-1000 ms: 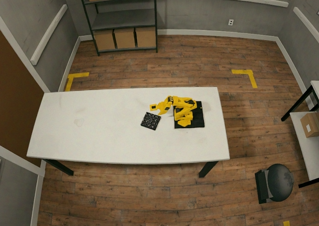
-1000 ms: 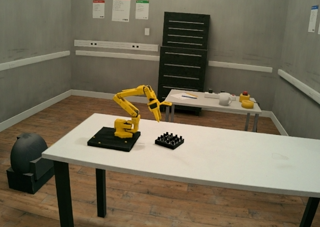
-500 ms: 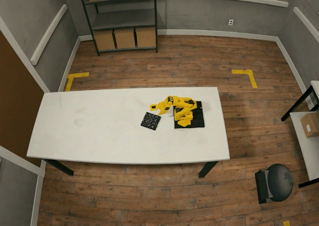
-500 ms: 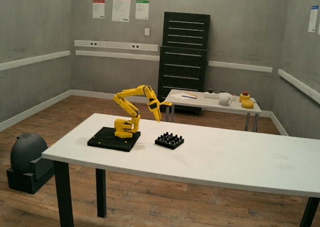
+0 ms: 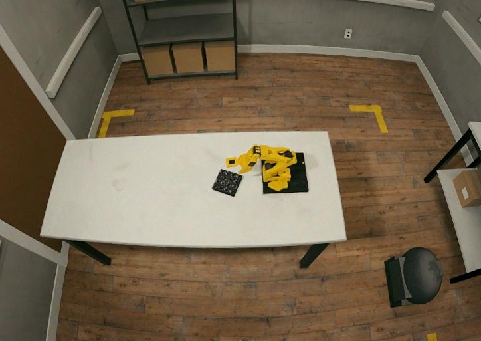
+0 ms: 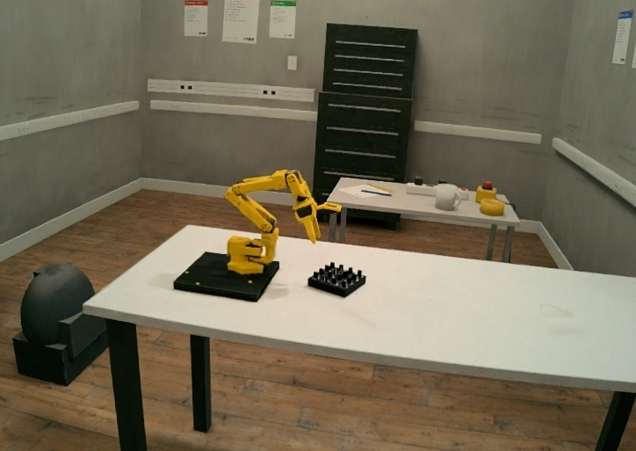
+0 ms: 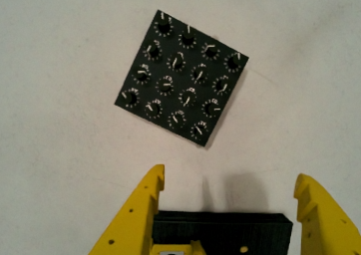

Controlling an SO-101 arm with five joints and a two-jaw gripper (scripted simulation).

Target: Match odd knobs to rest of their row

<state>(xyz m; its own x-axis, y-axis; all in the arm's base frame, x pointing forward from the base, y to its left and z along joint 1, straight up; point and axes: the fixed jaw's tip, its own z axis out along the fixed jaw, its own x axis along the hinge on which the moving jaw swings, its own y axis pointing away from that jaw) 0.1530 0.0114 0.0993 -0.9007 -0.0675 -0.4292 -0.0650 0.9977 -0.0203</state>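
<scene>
The black knob box [image 5: 227,182] [image 6: 337,281] [image 7: 181,76] lies flat on the white table [image 5: 135,197] [image 6: 452,322], turned at an angle. It carries several small black knobs with white pointers in rows of four; the pointers aim in differing directions and the row labels are too small to read. My yellow gripper [image 5: 243,168] [image 6: 313,236] [image 7: 230,174] hangs well above the table, between the box and the arm's base, pointing down. Its jaws stand apart with nothing between them. It is clear of the box and touches no knob.
The arm stands on a black base plate [image 5: 299,178] [image 6: 205,280] [image 7: 219,228] just beside the box. A second table [image 6: 411,207] with a jug and small items stands behind, out of reach.
</scene>
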